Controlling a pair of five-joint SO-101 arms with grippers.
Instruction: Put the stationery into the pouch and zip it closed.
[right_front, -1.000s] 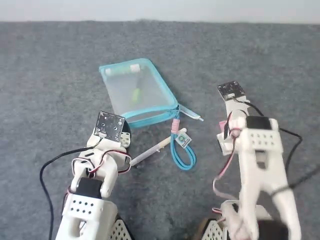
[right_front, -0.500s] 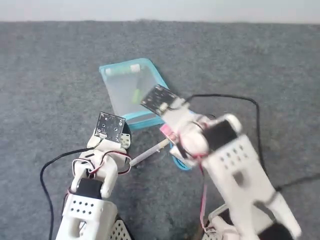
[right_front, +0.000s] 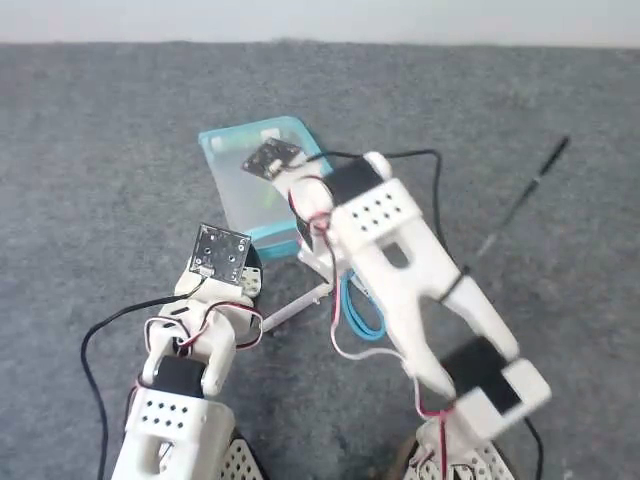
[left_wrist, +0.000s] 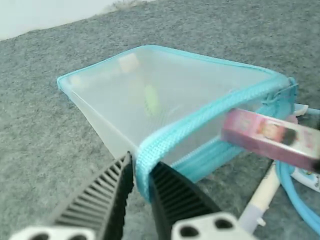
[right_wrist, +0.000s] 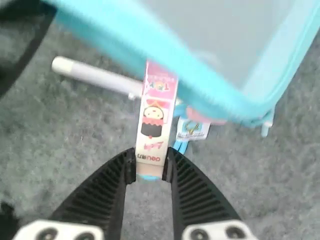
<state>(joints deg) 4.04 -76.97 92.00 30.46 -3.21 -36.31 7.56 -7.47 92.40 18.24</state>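
At a corner of the pouch (left_wrist: 165, 95), left pincer (left_wrist: 140, 172) nipping its teal rim, right pincer (right_wrist: 150, 172) clamping a pink box (right_wrist: 154, 120) beside it.

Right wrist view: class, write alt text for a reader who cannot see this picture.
The right gripper, with black ribbed fingers, clamps one end of a pink rectangular stationery box, whose other end meets the turquoise zip edge of a translucent plastic pouch. A white pen lies on the grey carpet beside them.
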